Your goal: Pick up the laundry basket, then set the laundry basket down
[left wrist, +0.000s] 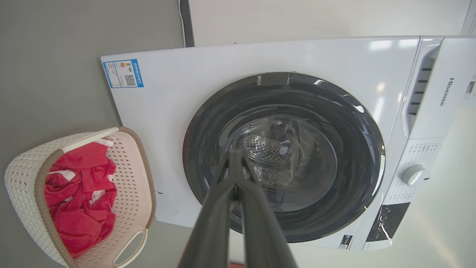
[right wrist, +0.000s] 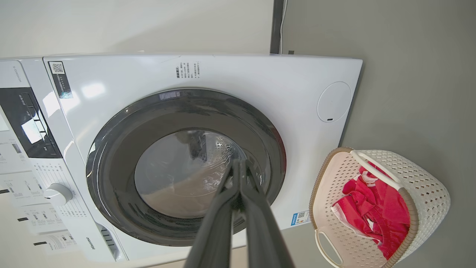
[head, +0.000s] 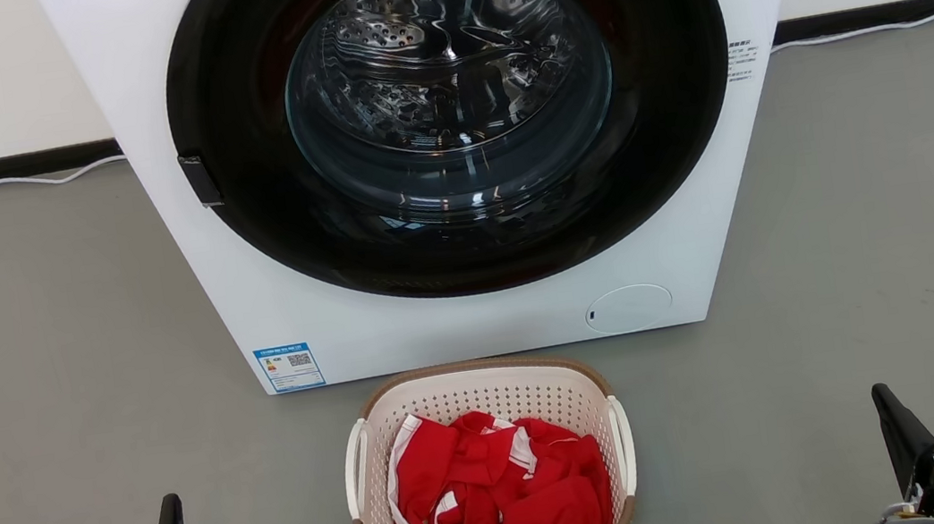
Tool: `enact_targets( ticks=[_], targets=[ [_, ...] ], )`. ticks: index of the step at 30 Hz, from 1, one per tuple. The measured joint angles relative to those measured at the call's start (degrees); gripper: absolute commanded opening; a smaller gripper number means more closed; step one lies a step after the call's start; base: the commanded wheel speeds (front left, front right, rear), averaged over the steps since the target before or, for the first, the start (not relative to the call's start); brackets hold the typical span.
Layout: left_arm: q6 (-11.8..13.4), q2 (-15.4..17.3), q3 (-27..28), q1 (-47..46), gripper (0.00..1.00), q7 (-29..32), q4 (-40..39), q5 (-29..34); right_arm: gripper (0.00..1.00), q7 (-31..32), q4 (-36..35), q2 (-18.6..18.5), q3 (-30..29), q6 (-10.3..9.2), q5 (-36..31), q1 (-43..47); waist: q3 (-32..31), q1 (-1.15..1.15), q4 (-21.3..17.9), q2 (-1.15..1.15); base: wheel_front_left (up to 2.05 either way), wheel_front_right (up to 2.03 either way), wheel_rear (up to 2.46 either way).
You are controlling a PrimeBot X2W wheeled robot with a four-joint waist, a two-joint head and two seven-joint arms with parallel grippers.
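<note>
The left gripper (head: 169,518) hangs low at the left, its fingers (left wrist: 217,208) pressed together to the tips and holding nothing. Between the arms, the laundry basket (head: 485,397) stands on the grey floor (head: 37,355) just in front of the washing machine (head: 189,271), with red clothes (head: 497,492) heaped inside. At the right, the right gripper (head: 893,413) likewise has its fingers (right wrist: 260,223) closed on nothing, well apart from the basket.
</note>
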Motion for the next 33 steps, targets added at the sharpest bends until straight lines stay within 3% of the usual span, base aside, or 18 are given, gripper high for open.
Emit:
enact_targets(
  ticks=[33],
  targets=[
    [0.00, 0.00, 0.00, 0.00, 0.00, 0.00, 0.00, 0.00, 0.00, 0.00, 0.00, 0.00, 0.00, 0.00, 0.00, 0.00, 0.00, 0.00, 0.00, 0.00, 0.00, 0.00, 0.00]
  ],
)
